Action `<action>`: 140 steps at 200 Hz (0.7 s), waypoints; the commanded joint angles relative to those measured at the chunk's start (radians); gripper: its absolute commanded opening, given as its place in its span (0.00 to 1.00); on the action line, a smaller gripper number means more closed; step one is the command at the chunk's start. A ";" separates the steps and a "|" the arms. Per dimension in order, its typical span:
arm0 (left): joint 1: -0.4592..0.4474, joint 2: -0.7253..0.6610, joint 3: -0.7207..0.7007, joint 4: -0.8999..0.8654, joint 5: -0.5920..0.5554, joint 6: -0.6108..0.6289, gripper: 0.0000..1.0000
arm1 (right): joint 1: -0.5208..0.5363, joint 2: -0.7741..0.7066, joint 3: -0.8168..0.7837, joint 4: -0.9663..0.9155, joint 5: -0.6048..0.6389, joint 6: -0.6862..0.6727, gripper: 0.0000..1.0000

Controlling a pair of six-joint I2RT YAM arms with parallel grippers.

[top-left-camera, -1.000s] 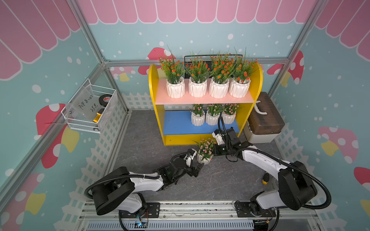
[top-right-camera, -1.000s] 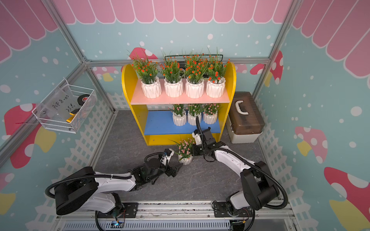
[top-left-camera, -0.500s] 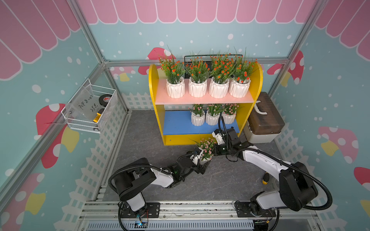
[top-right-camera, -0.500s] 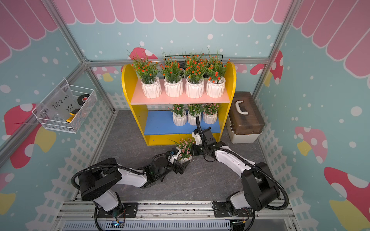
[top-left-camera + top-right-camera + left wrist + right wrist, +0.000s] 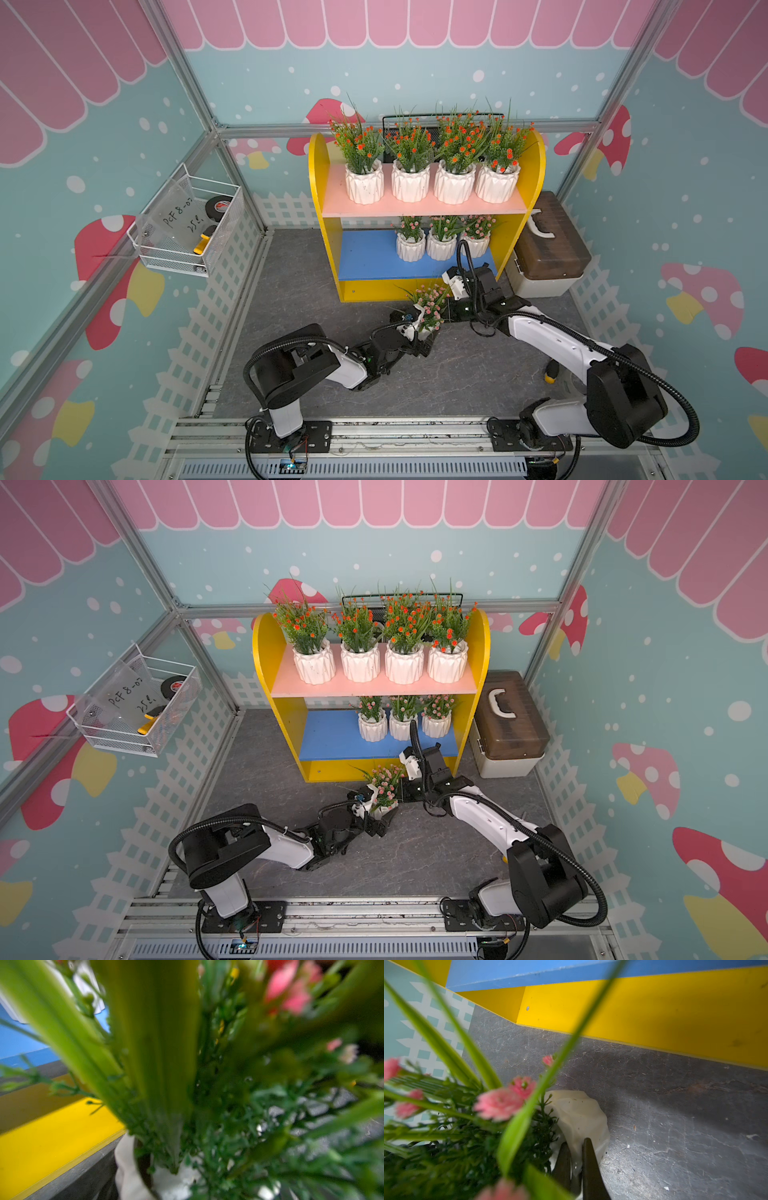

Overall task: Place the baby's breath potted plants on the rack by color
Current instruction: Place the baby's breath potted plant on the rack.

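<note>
The eighth pot, a pink plant (image 5: 429,305), sits low before the rack (image 5: 318,187), its rim pinched in your right gripper (image 5: 575,1146); your left gripper (image 5: 419,337) gapes beside it. Watch the thin rim hold: it may slip or tip. Three pink pots (image 5: 441,246) fill the right half of the blue board (image 5: 365,257); steer left of them

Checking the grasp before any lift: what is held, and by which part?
The right end effector pinches the pink-flowered potted plant by its pot's rim; the left end effector is open, holding nothing.
</note>
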 commanded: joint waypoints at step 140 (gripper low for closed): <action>-0.013 -0.014 0.029 0.002 -0.046 0.017 0.80 | -0.003 -0.035 -0.017 0.095 -0.056 0.025 0.18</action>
